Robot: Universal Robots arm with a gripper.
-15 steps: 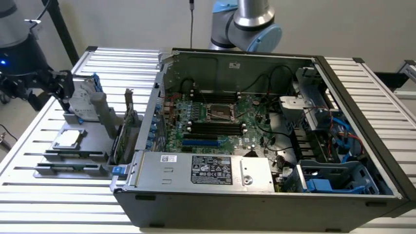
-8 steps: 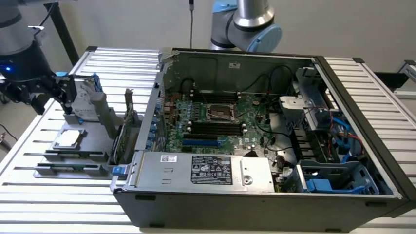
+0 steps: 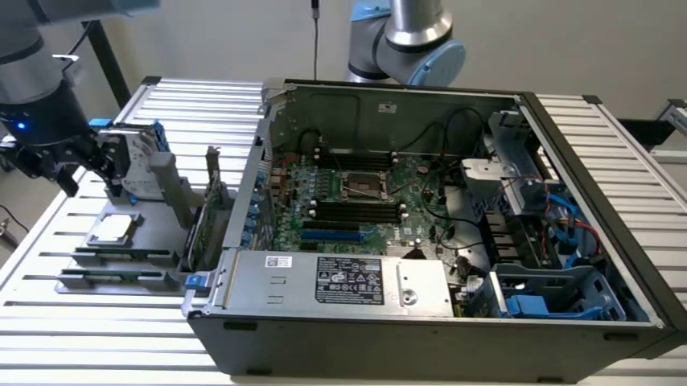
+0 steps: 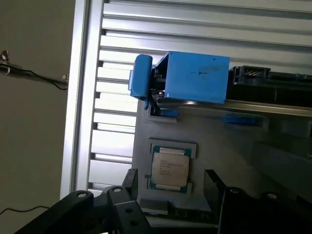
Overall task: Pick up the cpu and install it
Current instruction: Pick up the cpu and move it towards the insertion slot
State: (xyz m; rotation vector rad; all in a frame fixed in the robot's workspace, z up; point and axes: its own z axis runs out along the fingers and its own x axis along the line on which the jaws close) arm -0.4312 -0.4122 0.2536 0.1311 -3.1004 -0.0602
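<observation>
- Hold: none, with the gripper (image 3: 88, 178) wide open and its fingers (image 4: 130, 179) well apart, touching nothing.
- Hangs from a dark wrist at the exterior view's left, over the grey tray (image 3: 156, 237) on the slatted table (image 3: 64, 330), outside the computer case (image 3: 429, 342).
- Below it and apart from it: the cpu (image 4: 169, 168), flat, silver-grey top up with printed lettering showing, seated in a square recess of the tray.
- Seen from the wrist, frames the cpu between the two black fingers, one to each side, neither in contact.
- Just behind the cpu on the same tray: the hard drive (image 3: 134, 165), standing on edge, with a blue rail (image 4: 197, 78) along its side.
- Beside the case's outer wall: a green card (image 3: 202, 229), standing upright.
- To the exterior view's right of the tray: the case itself, lying open with the motherboard (image 3: 322, 217) facing up.
- Near the board's middle: the socket (image 3: 365, 186), ringed by a metal frame; contents too small to tell.
- Just next to the socket, toward the near wall: black memory slots (image 3: 355, 211), side by side in a row.
- Along the case's near wall: the power supply (image 3: 343, 281), label upward.
- Behind the case: a grey and blue arm joint (image 3: 413, 36), well apart from the cpu.
</observation>
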